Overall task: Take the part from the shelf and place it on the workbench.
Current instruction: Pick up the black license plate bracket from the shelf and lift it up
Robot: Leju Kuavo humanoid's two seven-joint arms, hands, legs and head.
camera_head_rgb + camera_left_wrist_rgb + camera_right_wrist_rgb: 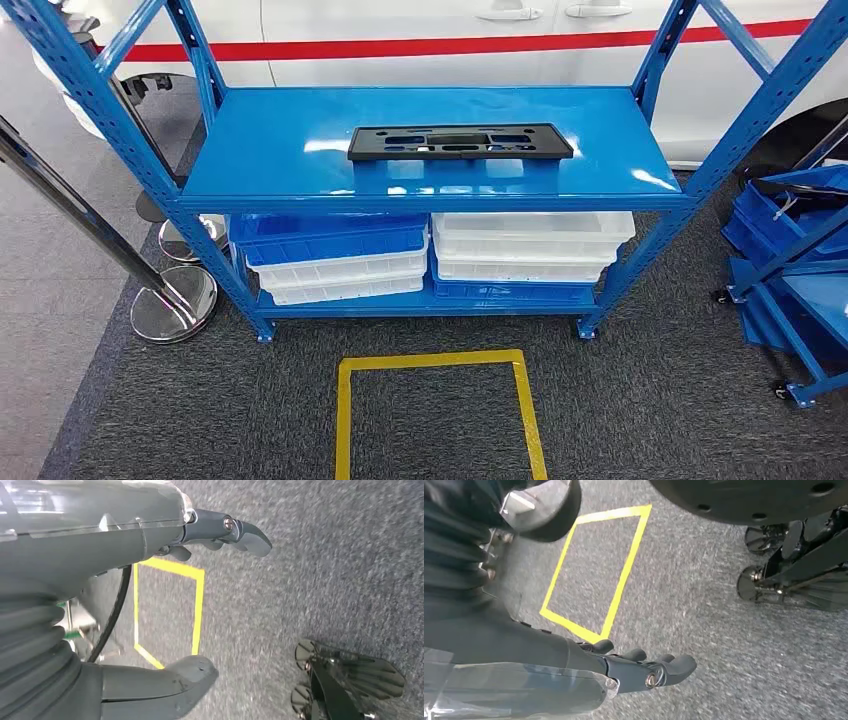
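The part (460, 142), a long flat black plastic panel with several slots, lies on the top level of the blue shelf (280, 165), slightly right of its middle. In the left wrist view my left hand (150, 535) hangs over grey carpet with fingers (242, 530) straight, thumb apart and nothing in it. In the right wrist view my right hand (589, 662) hangs the same way, its fingers (664, 670) extended and empty. Both hands are well away from the part.
Blue bins (330, 238) and white bins (530, 240) are stacked on the lower level. A chrome stanchion (172, 300) stands left of the shelf and a blue cart (790, 250) right of it. A yellow tape square (435, 410) marks the carpet in front. A white car (450, 30) is behind.
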